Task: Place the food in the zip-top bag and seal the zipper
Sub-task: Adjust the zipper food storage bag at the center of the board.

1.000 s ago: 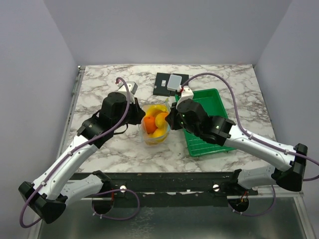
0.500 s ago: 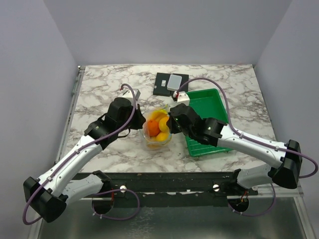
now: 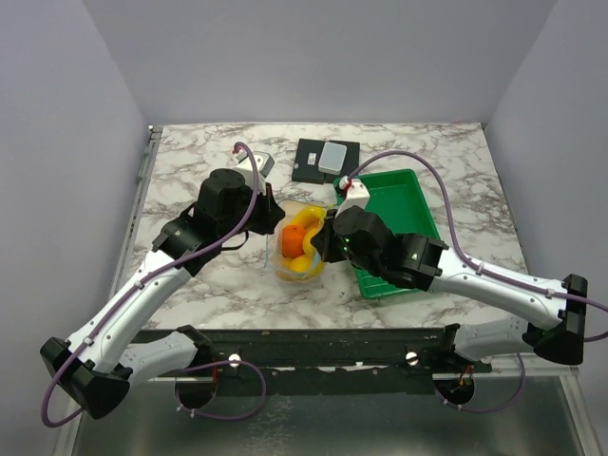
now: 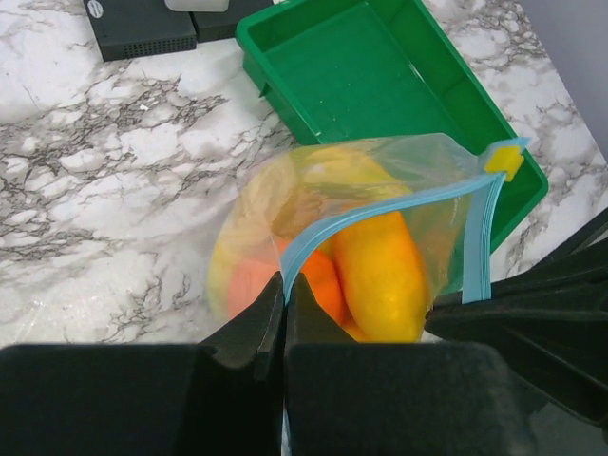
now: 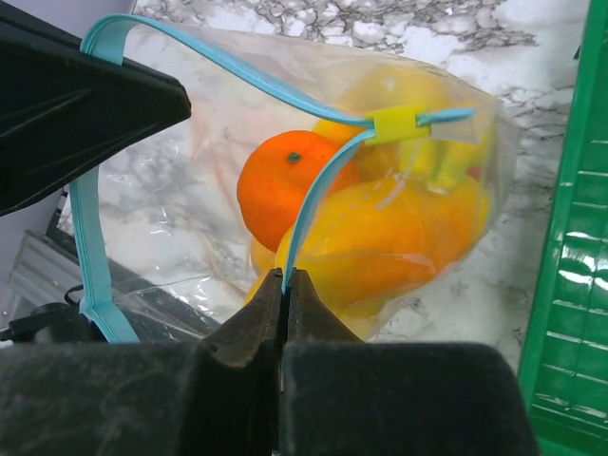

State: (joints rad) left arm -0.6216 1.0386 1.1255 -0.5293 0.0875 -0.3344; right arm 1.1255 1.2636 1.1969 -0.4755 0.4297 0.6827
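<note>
Now | left gripper (image 4: 283, 285), right gripper (image 5: 285, 277): clamped on zipper (image 4: 394, 207) | zip-top bag (image 3: 296, 249) between

Bright, even light fills the room.
Soft shadows on the surface (image 3: 190, 161); glare streaks the green tray (image 5: 560, 190); wrist foregrounds blur.

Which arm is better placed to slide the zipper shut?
Probably right: the small yellow plastic slider sits nearer the right tool than the left tool, both pinching the light-blue zipper strip.
</note>
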